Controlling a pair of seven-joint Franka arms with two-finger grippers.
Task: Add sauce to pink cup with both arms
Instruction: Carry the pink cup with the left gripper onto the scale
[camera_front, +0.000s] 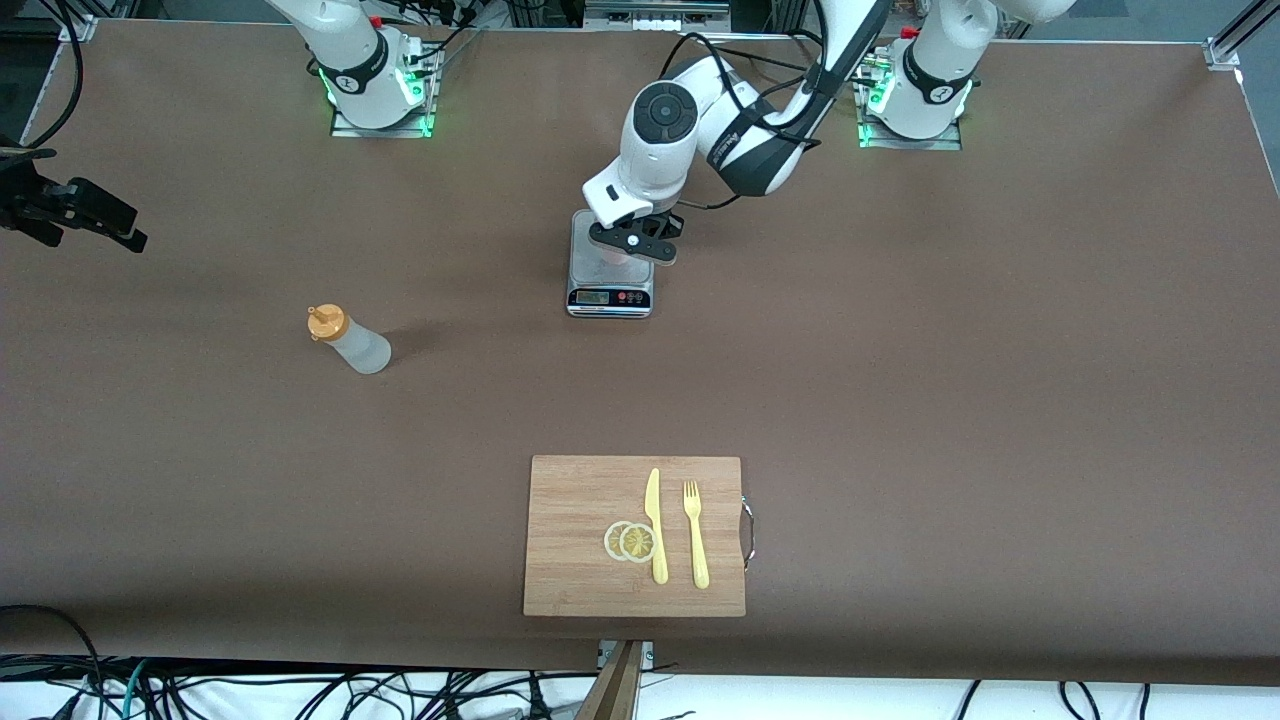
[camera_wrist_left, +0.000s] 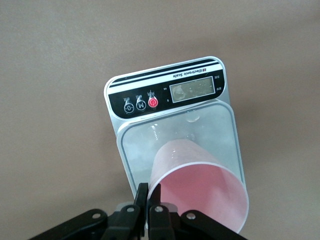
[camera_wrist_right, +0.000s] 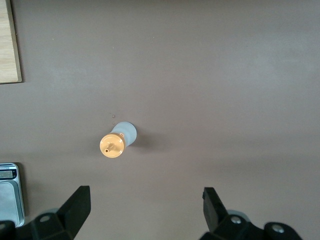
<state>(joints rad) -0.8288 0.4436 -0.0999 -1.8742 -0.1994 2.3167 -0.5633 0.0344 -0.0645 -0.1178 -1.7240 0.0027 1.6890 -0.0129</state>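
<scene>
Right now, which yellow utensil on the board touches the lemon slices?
The knife: its blade lies against the slices. The fork lies apart, toward the board's handle end.

From the front I can't see the pink cup (camera_wrist_left: 200, 192); the left gripper (camera_front: 634, 243) over the scale (camera_front: 610, 296) hides it.

Counter (camera_front: 900, 350) is a flat matte brown all over, and the pink cup (camera_wrist_left: 200, 192) is a pale, plain pink against the silver scale (camera_wrist_left: 172, 107), which has a black panel with white stripes, one red button and a greyish display. The sauce (camera_front: 350, 342) bottle is cloudy whitish with an orange cap. The cutting board (camera_front: 580, 535) is light bamboo tan, carrying a pale yellow knife (camera_front: 655, 525), a matching yellow fork (camera_front: 695, 535) and two yellow lemon slices (camera_front: 630, 541); both arms are white with black grippers.
</scene>
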